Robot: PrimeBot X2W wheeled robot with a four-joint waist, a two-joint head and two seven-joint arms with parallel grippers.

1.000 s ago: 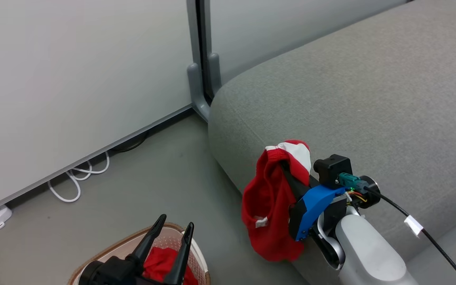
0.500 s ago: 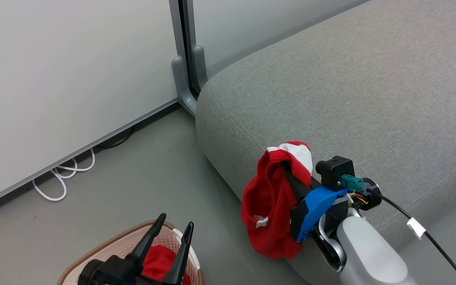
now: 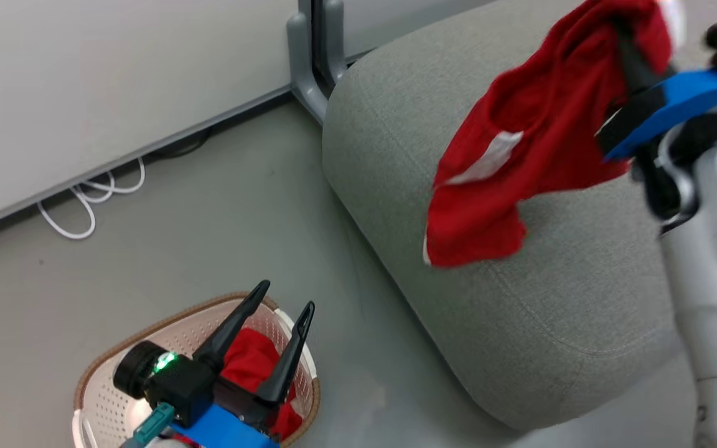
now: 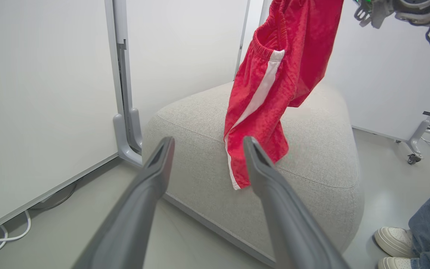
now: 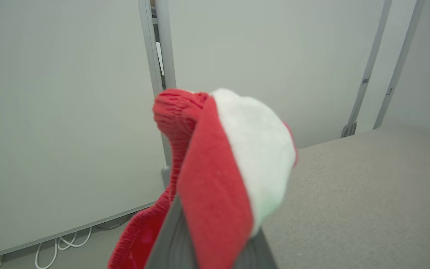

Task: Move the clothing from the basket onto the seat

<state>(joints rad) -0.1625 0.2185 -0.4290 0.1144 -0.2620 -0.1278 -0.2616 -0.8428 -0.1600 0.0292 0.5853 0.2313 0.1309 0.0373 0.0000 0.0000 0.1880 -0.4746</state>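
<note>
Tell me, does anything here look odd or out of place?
Nothing is damaged or spilled. The red shorts dangle in mid-air from the right fingers above the seat, not lying on it. White cable loops loosely on the floor by the wall.

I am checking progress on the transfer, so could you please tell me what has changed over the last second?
The right gripper, still shut on the red garment, has lifted it from beside the front edge of the seat to hang over it. The head view also shifted. The left gripper stays open over the basket, where more red clothing remains.
</note>
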